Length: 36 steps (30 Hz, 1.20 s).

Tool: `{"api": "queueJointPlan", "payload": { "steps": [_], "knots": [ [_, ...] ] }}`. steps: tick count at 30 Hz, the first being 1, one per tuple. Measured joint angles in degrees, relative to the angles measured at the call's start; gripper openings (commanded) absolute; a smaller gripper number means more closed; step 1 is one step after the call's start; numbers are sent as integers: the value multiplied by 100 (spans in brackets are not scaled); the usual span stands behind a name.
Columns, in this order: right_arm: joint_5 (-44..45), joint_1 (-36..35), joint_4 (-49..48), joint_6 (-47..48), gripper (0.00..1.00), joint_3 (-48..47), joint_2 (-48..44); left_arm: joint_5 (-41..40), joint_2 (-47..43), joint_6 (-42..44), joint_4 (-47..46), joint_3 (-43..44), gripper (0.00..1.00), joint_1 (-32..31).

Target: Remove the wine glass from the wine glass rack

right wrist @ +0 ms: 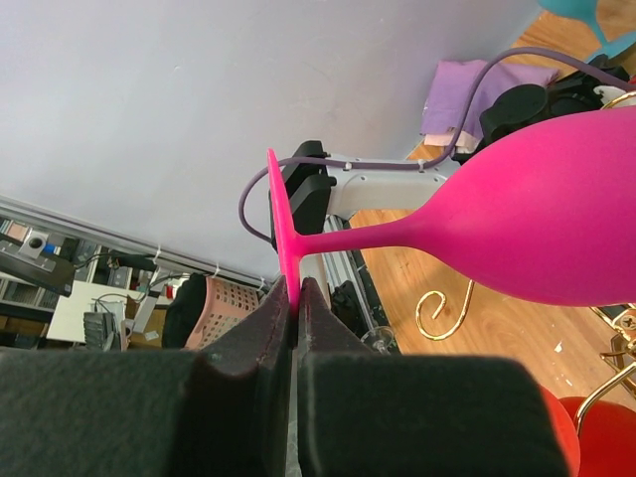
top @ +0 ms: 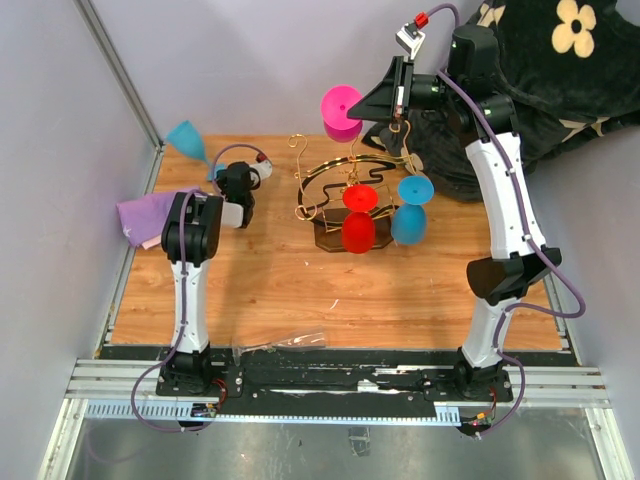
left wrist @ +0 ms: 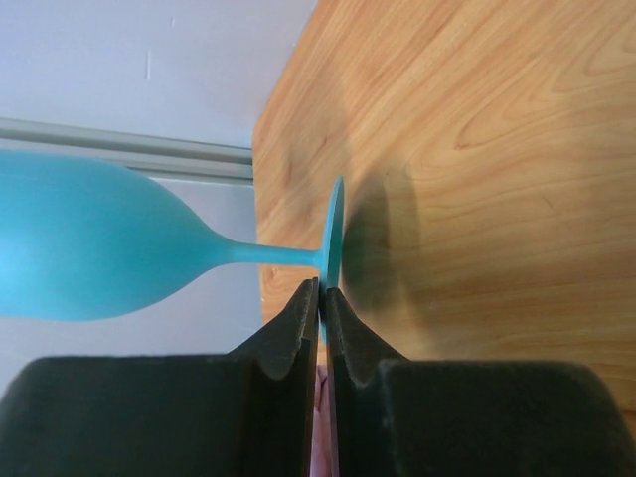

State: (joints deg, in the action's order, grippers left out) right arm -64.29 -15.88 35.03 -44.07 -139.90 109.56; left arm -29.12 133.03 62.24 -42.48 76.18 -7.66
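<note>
The gold wire wine glass rack (top: 345,175) stands on its dark oval base (top: 330,238) at mid-table. A red glass (top: 358,222) and a blue glass (top: 411,212) hang on it. My right gripper (top: 362,106) is shut on the foot of a pink wine glass (top: 340,110) and holds it above the rack's back, clear of the wire. In the right wrist view the pads (right wrist: 268,318) pinch the foot's rim of this pink glass (right wrist: 537,229). My left gripper (top: 216,168) is shut on the foot of a teal glass (left wrist: 99,248) at the table's far left.
A purple cloth (top: 145,215) lies at the left edge by the left arm. A black flowered blanket (top: 570,60) is heaped at the back right. A clear glass (top: 285,343) lies near the front edge. A grey wall runs along the back.
</note>
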Motion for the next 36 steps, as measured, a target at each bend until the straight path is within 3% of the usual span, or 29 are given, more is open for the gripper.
{"api": "queueJointPlan", "payload": {
  "steps": [3,5,8,10,14,27,36],
  "knots": [
    [0,33,2,0,1,0,17,-120,85,76,-70,0,24,-70],
    [0,59,7,2,1,0,31,-208,140,118,-92,0,44,-114],
    [4,70,26,20,1,0,61,-319,219,201,-120,0,62,-157],
    [7,70,57,24,1,0,81,-424,236,275,-254,7,79,-188],
    [26,70,120,57,1,0,105,-599,232,354,-647,44,97,-232],
    [101,70,289,157,1,-11,155,-1174,107,420,-424,13,100,-485],
    [170,70,299,262,1,61,149,-1808,-260,249,-319,-573,100,-925]
  ]
}}
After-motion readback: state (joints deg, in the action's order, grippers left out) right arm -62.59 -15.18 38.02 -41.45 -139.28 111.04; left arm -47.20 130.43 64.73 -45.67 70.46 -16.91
